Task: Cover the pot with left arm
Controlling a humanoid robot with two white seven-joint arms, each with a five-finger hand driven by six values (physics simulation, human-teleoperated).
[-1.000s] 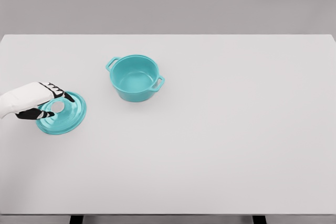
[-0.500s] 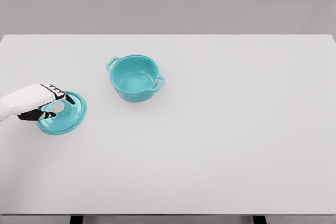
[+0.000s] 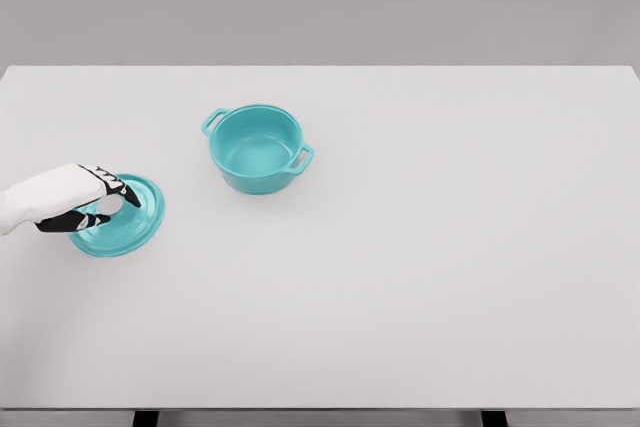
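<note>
We see our left hand (image 3: 88, 199) coming in from the left edge, low over the teal lid (image 3: 122, 217). The lid lies flat on the white bench (image 3: 420, 247), near its left side. Our dark fingers (image 3: 127, 190) are curled around the small grey knob (image 3: 110, 205) in the middle of the lid, one finger above it and the thumb below, so the hand appears to grasp the knob. We cannot tell if the lid is lifted from the bench or only touched.

The teal pot (image 3: 258, 148) stands upright and uncovered, behind the lid and to its right, well apart from it. We can look into its bare inside. It has two small handles, one at the back left and one at the front right.

Our right arm does not show in this view.
</note>
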